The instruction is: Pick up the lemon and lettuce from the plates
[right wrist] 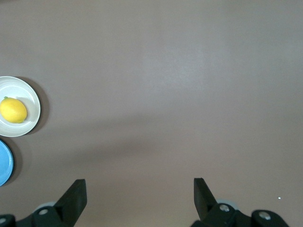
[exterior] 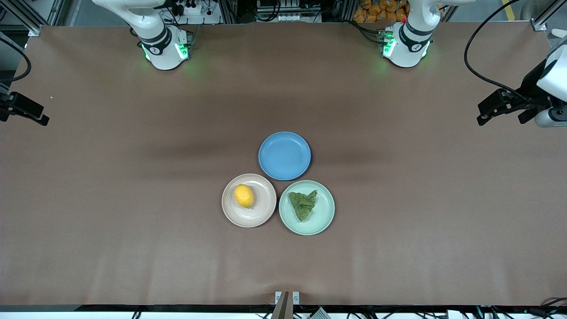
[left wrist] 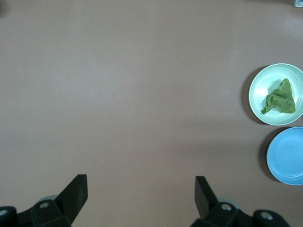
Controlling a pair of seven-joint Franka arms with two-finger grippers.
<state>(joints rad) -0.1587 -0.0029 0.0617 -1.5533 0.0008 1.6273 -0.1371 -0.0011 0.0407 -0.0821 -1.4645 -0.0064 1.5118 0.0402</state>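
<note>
The small oval yellow-orange lemon [exterior: 244, 196] lies on the round pale beige-pink plate [exterior: 261, 215], a little below the centre of the front frame. Just beside it, toward the left arm's end of the table, the wrinkly dark green triangular lettuce leaf [exterior: 303, 205] rests on the round pale mint green plate [exterior: 323, 219]. The two plates' rims nearly touch. A bare round blue plate [exterior: 284, 155] sits just above the pair in the frame, farther from the front camera and close to both.

All three stand on the brown matte table [exterior: 133, 199].

Both arms are drawn well back from the plates. The left gripper [exterior: 487, 113] shows at the right edge of the front frame, in its upper half, over the table's left-arm end; the arm's white link reaches in from that edge. In the left wrist view its two black fingers [left wrist: 75, 194] stand wide apart with nothing between them, above bare table, while the lettuce [left wrist: 280, 98] on the mint plate [left wrist: 258, 92] and part of the blue plate [left wrist: 286, 156] sit at that frame's right edge.

The right gripper [exterior: 24, 111] shows at the left edge of the front frame, upper half, over the right-arm end. Its fingers [right wrist: 75, 197] are likewise spread wide and hold nothing; the lemon [right wrist: 13, 110] on the beige-pink plate [right wrist: 31, 94] lies at the right wrist frame's left edge.
</note>
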